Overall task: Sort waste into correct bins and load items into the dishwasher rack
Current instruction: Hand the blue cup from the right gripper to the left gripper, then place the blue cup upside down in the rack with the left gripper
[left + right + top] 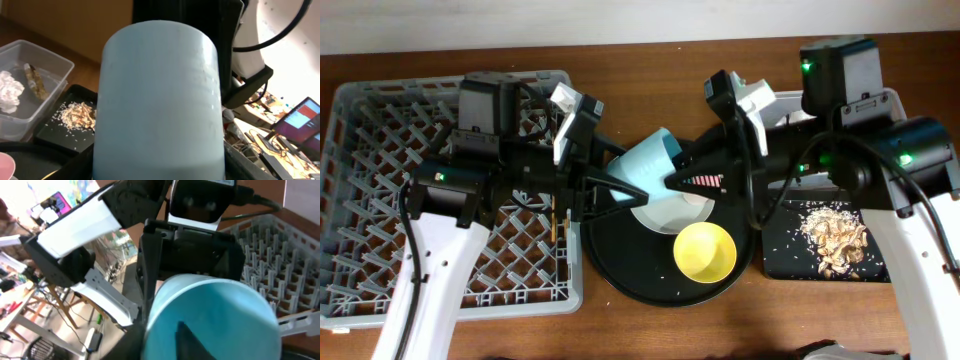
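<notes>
The light-blue cup (650, 165) hangs tilted above the round black tray. My left gripper (615, 170) is shut on its base end, and the cup fills the left wrist view (160, 100). My right gripper (675, 180) straddles the rim, one finger inside the cup (215, 320) and one outside, with a gap to the wall. The plate (685, 212) and yellow bowl (705, 250) lie on the round tray. Chopsticks (557, 215) rest in the rack (380, 200). The clear tub (55, 60) holds the tissue (9, 92) and wrapper (36, 82). Food scraps (835, 235) lie in the black tray (780, 250).
The round black tray (630, 265) sits between the rack and the bins. A pink cup edge (4, 167) shows at the lower left of the left wrist view. The right arm covers most of the tub from overhead. Loose grains lie scattered on the square black tray.
</notes>
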